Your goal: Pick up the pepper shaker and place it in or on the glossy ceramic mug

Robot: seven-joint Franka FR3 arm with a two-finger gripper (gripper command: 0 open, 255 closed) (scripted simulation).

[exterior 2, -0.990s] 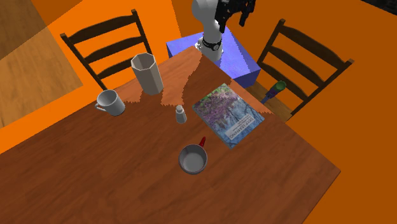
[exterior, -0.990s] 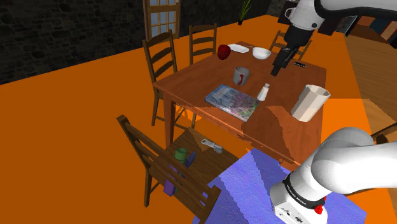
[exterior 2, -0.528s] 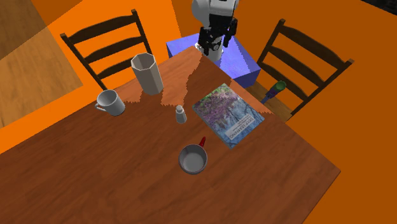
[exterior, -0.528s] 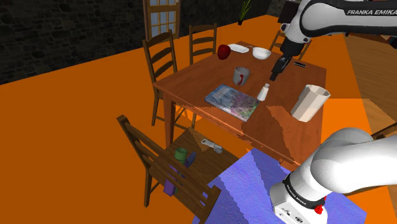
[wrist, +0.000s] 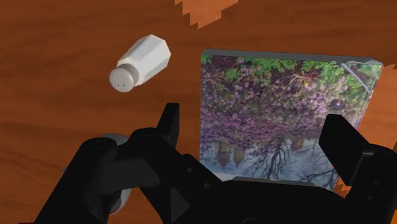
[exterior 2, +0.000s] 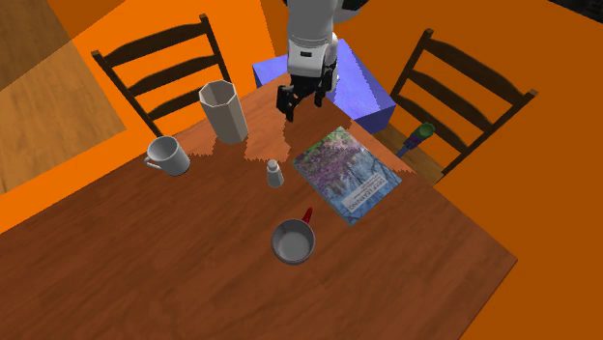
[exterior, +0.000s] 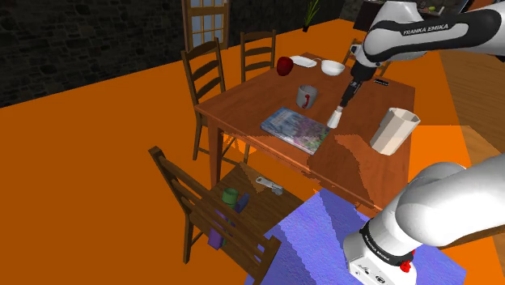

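The pepper shaker (exterior: 333,118) (exterior 2: 274,174) (wrist: 141,62) is small and white with a grey cap, and it stands upright on the wooden table (exterior: 267,91) beside a picture book (exterior: 295,129) (exterior 2: 346,174) (wrist: 280,108). My gripper (exterior: 345,99) (exterior 2: 290,104) (wrist: 254,133) hangs open well above the table, over the book's edge and just off to one side of the shaker, touching nothing. A grey mug with a red handle (exterior: 306,96) (exterior 2: 292,241) stands farther along the table. A pale mug (exterior 2: 169,155) sits near a tall faceted cup.
The tall faceted cup (exterior: 394,129) (exterior 2: 223,111) stands near the table edge closest to the stand. A white bowl (exterior: 332,67), a plate and a red object (exterior: 284,65) sit at the far end. Wooden chairs (exterior: 206,77) (exterior 2: 464,92) surround the table; one seat holds small items.
The arm has come down and forward from high above my own side of the table, with the gripper still well above the shaker. The fingers stayed apart. Nothing on the table moved.
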